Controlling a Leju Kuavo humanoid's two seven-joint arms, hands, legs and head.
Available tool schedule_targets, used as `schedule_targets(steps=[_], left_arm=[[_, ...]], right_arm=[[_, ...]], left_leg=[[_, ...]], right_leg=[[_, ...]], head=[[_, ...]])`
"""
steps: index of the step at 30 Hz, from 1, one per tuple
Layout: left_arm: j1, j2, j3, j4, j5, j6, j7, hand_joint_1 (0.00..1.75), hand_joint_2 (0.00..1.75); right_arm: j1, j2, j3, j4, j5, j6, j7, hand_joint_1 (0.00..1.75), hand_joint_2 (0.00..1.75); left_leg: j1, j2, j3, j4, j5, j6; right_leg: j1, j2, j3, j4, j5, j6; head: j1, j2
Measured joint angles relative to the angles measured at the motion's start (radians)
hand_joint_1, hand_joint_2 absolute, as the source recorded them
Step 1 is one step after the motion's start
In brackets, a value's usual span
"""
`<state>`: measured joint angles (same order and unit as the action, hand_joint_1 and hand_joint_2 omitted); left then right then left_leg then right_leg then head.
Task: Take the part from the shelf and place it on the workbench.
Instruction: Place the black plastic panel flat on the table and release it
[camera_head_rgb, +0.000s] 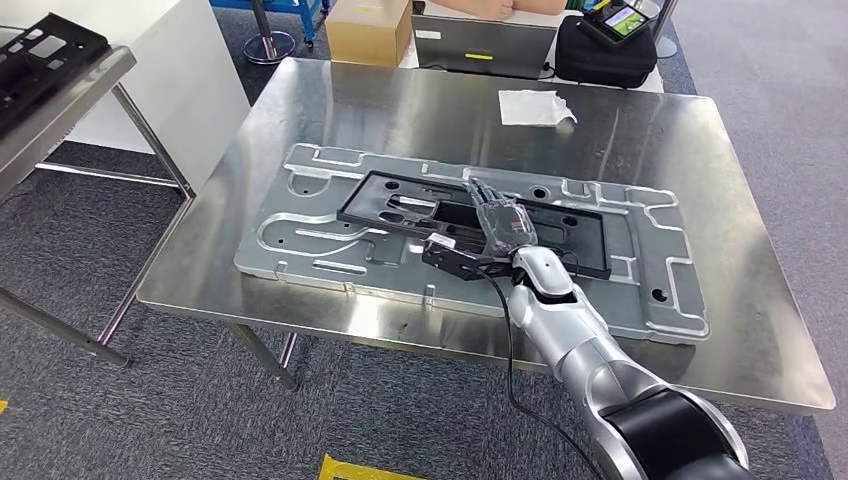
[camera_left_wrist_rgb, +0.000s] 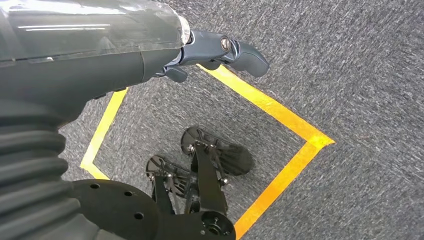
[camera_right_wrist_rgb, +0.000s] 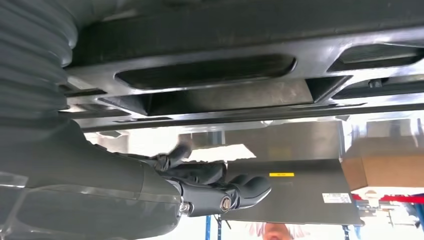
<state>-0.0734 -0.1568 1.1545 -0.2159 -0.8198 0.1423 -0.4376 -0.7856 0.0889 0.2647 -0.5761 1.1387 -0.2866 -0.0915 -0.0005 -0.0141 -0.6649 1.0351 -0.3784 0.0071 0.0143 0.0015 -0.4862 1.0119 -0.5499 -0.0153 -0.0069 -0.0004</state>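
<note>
While the black part (camera_head_rgb: 470, 222) lies flat on the metal plate (camera_head_rgb: 300, 250) on the workbench (camera_head_rgb: 700, 140), the right hand (camera_head_rgb: 500, 222) reaches forward over it, fingers extended and not touching it. The left hand (camera_left_wrist_rgb: 220, 50) hangs toward the carpet (camera_left_wrist_rgb: 350, 75), fingers loosely apart, holding nothing.

You'll see the part (camera_head_rgb: 400, 207), a flat black plastic frame with rectangular cut-outs, lying flat on the embossed metal plate (camera_head_rgb: 310, 255) that sits on the workbench (camera_head_rgb: 640, 130). Its long side runs along the plate.
</note>
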Motion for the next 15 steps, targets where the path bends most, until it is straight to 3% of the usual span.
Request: schedule_targets(steps=[14,15], left_arm=[[0.001,0.0,0.006,0.0,-0.007,-0.001,0.006,0.0,0.0],[0.001,0.0,0.006,0.0,-0.008,-0.002,0.006,0.0,0.0]], right_arm=[[0.027,0.0,-0.05,-0.019,-0.023,0.005,-0.036,0.0,1.75],[0.032,0.0,-0.056,-0.028,-0.027,0.008,-0.041,0.0,1.31]], left_leg=[[0.0,0.0,0.001,0.0,0.0,0.0],[0.0,0.0,0.001,0.0,0.0,0.0]], right_leg=[[0.0,0.0,0.001,0.0,0.0,0.0],[0.0,0.0,0.001,0.0,0.0,0.0]], head=[[0.0,0.0],[0.0,0.0]])
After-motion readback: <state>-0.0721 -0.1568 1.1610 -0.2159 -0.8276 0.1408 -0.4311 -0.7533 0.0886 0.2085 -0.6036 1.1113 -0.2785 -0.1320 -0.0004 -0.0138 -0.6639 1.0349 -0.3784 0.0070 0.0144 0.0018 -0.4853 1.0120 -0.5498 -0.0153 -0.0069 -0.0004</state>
